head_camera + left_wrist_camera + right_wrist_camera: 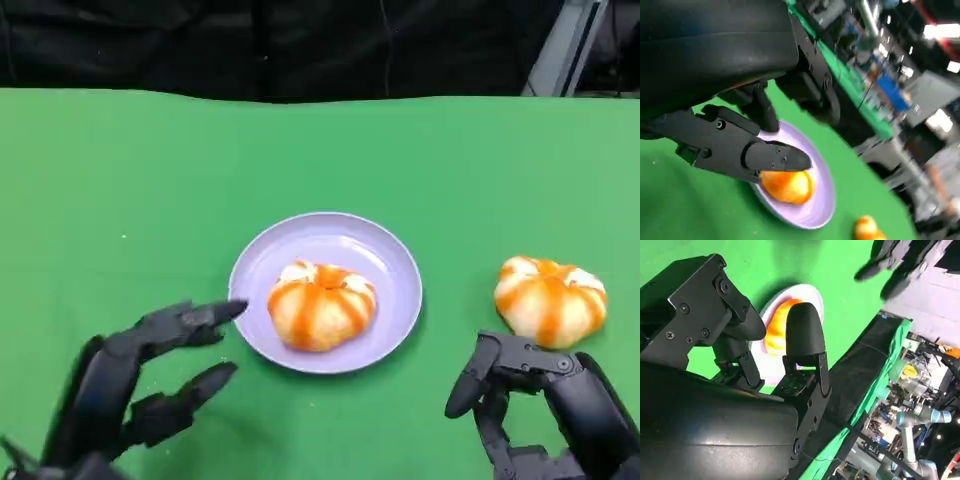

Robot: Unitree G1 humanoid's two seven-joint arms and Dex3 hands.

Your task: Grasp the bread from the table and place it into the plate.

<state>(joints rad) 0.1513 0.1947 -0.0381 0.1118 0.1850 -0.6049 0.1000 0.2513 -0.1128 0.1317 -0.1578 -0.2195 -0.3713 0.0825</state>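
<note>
A round bread roll with orange stripes (321, 304) lies in the lavender plate (392, 262) at the table's middle; it also shows in the left wrist view (787, 186) and the right wrist view (776, 335). A second striped roll (551, 297) sits on the green cloth right of the plate, small in the left wrist view (867, 227). My left hand (140, 385) hovers left of the plate, fingers spread and holding nothing. My right hand (545, 405) is just in front of the second roll, fingers apart, not touching it.
The green table (140, 190) ends at a far edge against a black backdrop (300, 45). The plate (816, 210) rim lies close to my left fingertips (777, 156). A cluttered room with equipment lies past the table in both wrist views.
</note>
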